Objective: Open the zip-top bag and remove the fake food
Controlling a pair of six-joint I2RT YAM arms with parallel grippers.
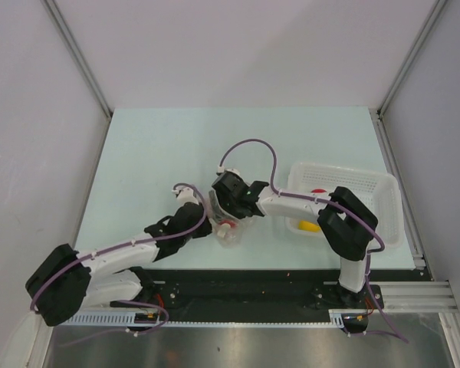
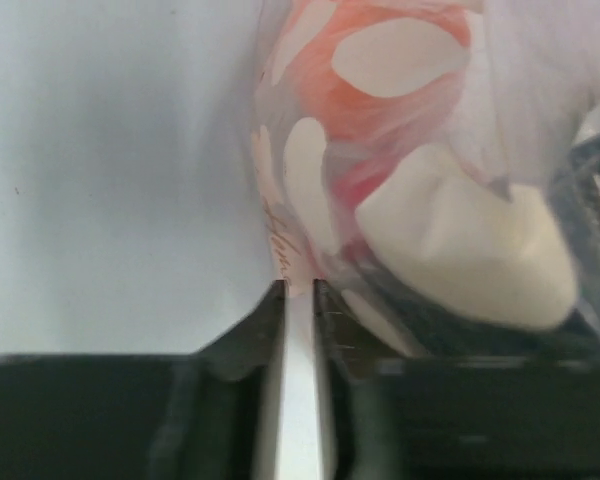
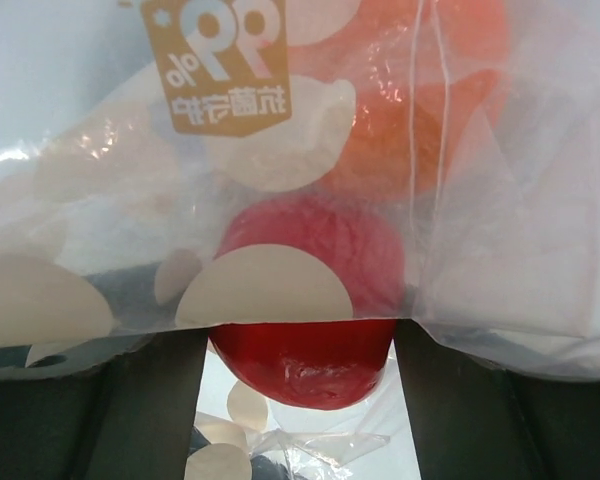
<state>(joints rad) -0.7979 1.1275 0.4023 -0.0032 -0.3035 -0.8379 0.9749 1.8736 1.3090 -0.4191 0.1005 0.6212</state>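
Zip-top bag edge pinched by left gripper; right gripper wide around red fruit, basket beside.

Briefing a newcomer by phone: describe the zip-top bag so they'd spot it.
On the pale table, look left of the white perforated basket. The zip-top bag is there: unlike the rigid basket, it's clear crinkly film, white-dotted, with red and orange fruit inside.

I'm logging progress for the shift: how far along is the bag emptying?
Done: the zip-top bag looks open, and a red piece and a yellow piece lie in the basket. In hand: left claw pinches the bag's edge; right claw straddles a red ball at its mouth. Left: an orange ball inside the bag.
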